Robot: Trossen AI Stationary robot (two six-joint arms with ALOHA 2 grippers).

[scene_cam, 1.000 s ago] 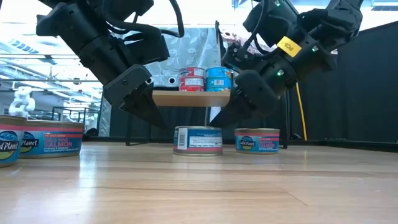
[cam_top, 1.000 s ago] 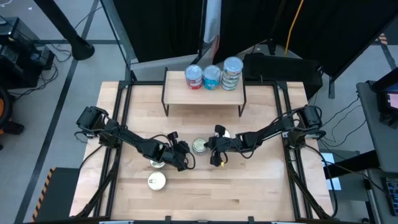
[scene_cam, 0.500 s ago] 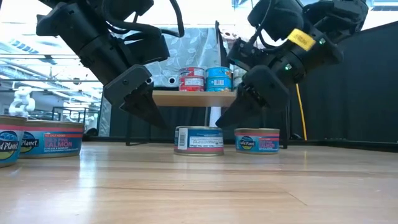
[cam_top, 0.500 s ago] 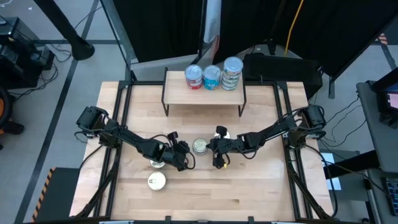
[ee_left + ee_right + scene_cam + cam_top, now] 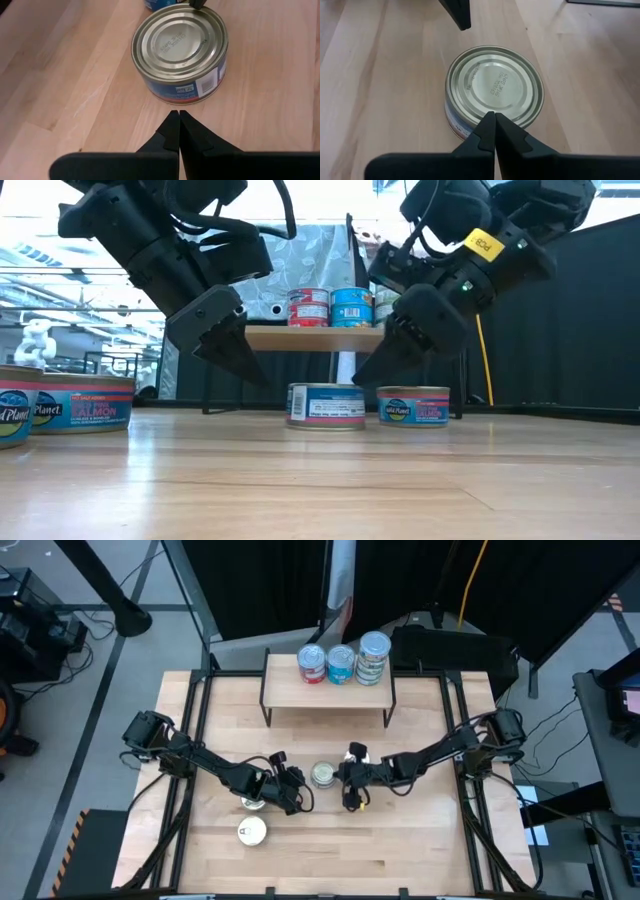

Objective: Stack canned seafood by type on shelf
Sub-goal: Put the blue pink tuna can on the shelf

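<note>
Silver-lidded and blue-sided, a flat round tin (image 5: 322,775) sits on the light wooden tabletop (image 5: 400,850) near its middle, between the two dark robot arms. The left gripper (image 5: 303,803) is low over the table just beside the tin on its left-hand side; its two fingers are pressed together to a point and hold nothing. In the left wrist view that closed tip (image 5: 175,116) ends just short of the tin's (image 5: 181,55) side, with a sliver of bare wood between them. The right gripper (image 5: 347,802) comes in from the other side, also with fingers pressed together and empty. In the right wrist view its tip (image 5: 490,118) overlaps the near rim of the tin's lid (image 5: 493,86); whether it touches the metal cannot be told.

In the low view the tin (image 5: 326,405) stands upright, flanked by both gripper tips, and a second tin (image 5: 414,404) with a blue and pink label sits behind it and to one side. Two more tins (image 5: 78,402) stand at the near left edge of that view.

At the far side of the table stands the shelf (image 5: 290,690), a low riser with a light wooden top and thin black legs. On it three short stacks of tins stand in a row: a red-sided stack (image 5: 313,665), a blue-sided stack (image 5: 341,664) and a green-sided stack (image 5: 373,658).

Another tin (image 5: 252,831) with a cream lid lies on the table nearer the front, left of centre.
</note>
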